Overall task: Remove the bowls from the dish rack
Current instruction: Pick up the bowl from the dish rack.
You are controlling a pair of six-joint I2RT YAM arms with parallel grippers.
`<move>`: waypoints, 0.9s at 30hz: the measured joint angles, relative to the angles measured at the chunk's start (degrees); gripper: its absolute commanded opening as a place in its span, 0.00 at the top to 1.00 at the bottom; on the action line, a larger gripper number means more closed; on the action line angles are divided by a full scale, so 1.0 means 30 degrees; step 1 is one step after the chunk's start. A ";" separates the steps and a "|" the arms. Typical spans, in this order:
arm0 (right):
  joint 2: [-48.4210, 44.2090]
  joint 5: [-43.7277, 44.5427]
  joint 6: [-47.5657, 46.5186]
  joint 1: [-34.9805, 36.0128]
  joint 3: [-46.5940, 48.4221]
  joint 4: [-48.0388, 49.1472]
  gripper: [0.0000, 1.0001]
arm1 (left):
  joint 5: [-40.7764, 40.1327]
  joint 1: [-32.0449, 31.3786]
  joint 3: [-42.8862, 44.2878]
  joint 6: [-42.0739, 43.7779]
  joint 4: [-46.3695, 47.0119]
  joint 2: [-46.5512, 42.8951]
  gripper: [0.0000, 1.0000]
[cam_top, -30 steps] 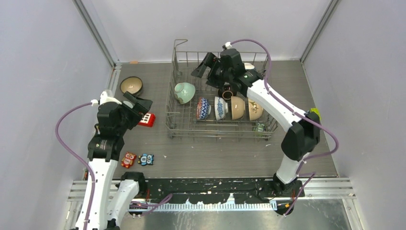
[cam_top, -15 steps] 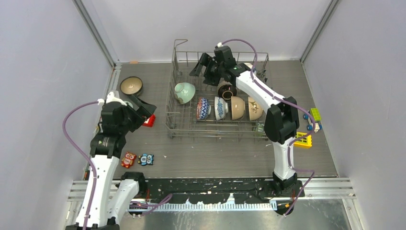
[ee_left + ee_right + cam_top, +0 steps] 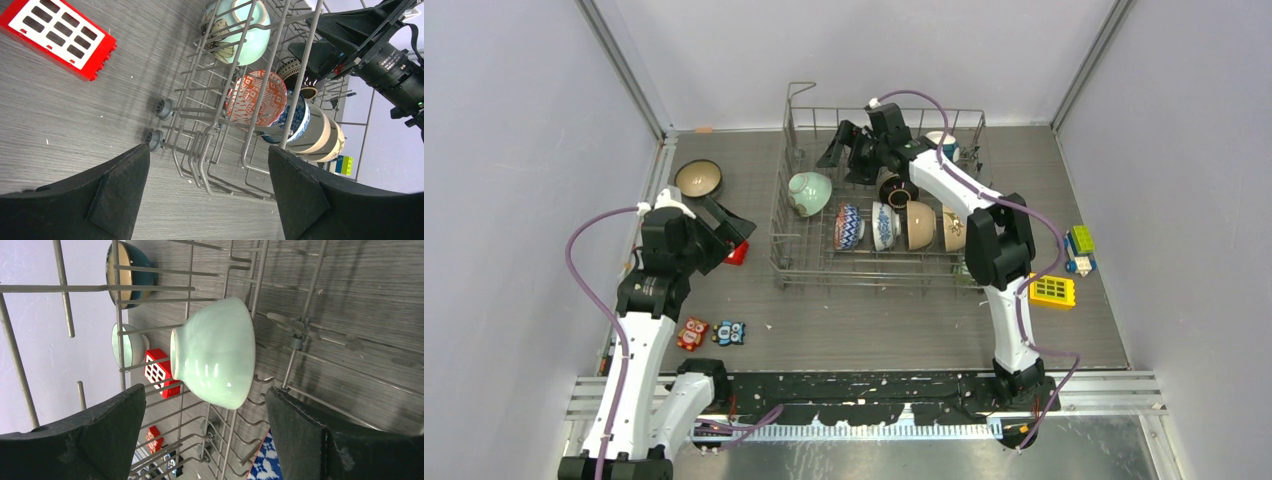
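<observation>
Spread wide, the right hand (image 3: 842, 156) has come down over the dish rack (image 3: 780, 215) toward the pale green bowl (image 3: 810, 193), probably next out; the left hand (image 3: 727, 228) hangs spread too.

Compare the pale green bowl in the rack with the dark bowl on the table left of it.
Place: the pale green bowl sits inside the dish rack, at its left end; the dark bowl stands on the bare table, outside it.
Pose: the green bowl lies tipped on its side among the wires; the dark bowl is upright, mouth up.
Colour: green is pale with a dark brown leaf pattern on part of it; the other is dark outside, tan inside.
Both are small round bowls.
</observation>
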 measured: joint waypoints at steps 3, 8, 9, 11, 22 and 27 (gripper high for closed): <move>0.0342 -0.0350 0.0066 0.0007 0.0000 0.0546 0.07 | 0.0022 0.0000 -0.0007 0.0058 -0.0007 -0.0007 0.12; 0.1056 -0.0831 0.0408 0.0015 -0.0007 0.1384 0.07 | 0.0044 -0.0007 -0.0080 0.0080 -0.0058 -0.0095 0.11; 0.1188 -0.0882 0.0481 0.0015 -0.0015 0.1457 0.06 | 0.0044 -0.0007 -0.0087 0.0087 -0.0087 -0.0117 0.12; 0.1377 -0.0940 0.0576 0.0015 -0.0051 0.1494 0.05 | 0.0044 -0.0007 -0.0087 0.0087 -0.0146 -0.0153 0.11; 0.1537 -0.1778 0.1588 0.0153 -0.0765 0.2856 0.06 | 0.0058 -0.0007 -0.0313 0.0066 -0.0240 -0.0168 0.12; 0.1945 -0.2076 0.1938 0.0335 -0.0765 0.3220 0.08 | 0.0058 -0.0015 -0.0364 0.0058 -0.0313 -0.0168 0.12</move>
